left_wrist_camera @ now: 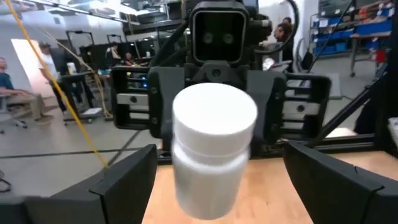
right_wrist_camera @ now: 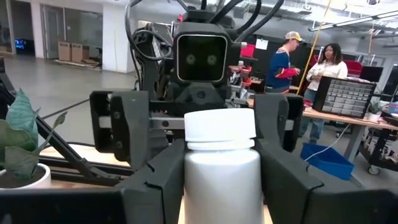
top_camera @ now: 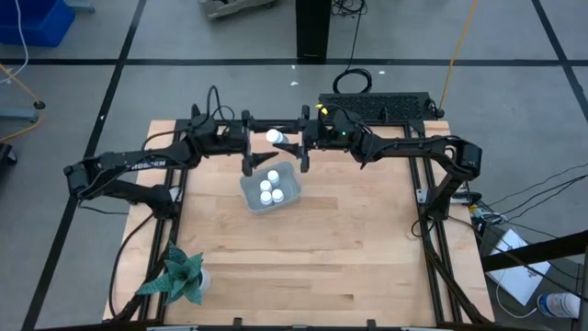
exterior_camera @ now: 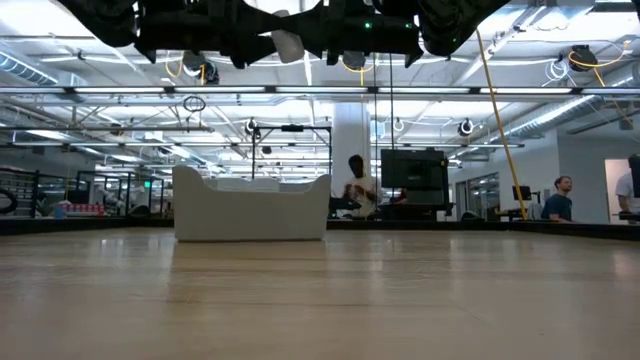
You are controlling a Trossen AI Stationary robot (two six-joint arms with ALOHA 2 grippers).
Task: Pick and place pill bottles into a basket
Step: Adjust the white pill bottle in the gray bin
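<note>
Above the basket (top_camera: 269, 190), right pincer (top_camera: 292, 147) pinching an unlabelled pill bottle (top_camera: 274, 137); left pincer (top_camera: 250, 150) spread.

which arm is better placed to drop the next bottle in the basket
Right. The right gripper is shut on a bottle, up beside the basket. The left gripper faces it, open and empty.

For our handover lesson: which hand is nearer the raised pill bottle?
Right. The right hand grips the raised pill bottle; the left hand faces it, fingers spread wide on either side, not touching.
</note>
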